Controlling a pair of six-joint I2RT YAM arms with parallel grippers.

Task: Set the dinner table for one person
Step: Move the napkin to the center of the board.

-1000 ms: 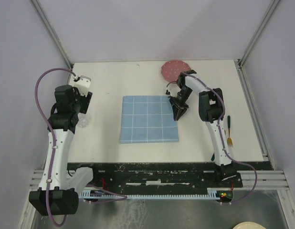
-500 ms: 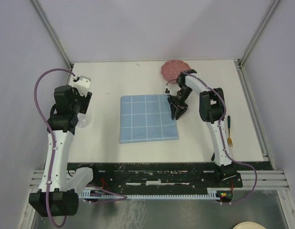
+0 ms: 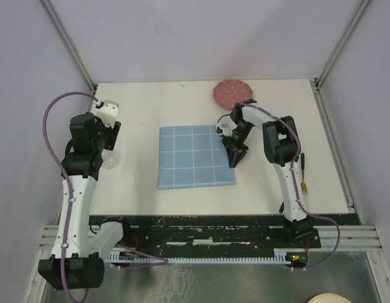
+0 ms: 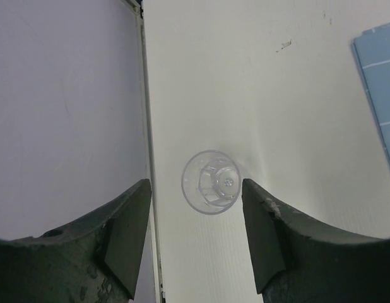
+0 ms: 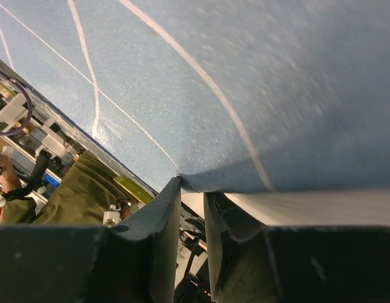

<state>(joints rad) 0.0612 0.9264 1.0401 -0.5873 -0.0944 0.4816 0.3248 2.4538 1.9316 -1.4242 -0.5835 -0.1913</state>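
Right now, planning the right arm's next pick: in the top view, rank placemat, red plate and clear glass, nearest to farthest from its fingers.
1. Blue placemat, its right edge at the right fingers.
2. Red plate, far edge.
3. Clear glass, far left.

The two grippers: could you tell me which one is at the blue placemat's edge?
The right gripper, down at the placemat's right edge; the left gripper hangs open over the clear glass instead.

A blue grid-patterned placemat (image 3: 195, 157) lies centrally. A pink speckled plate (image 3: 233, 93) sits beyond its far right corner, a clear glass (image 4: 210, 182) well to its left, and a green-handled fork (image 3: 303, 173) far right.
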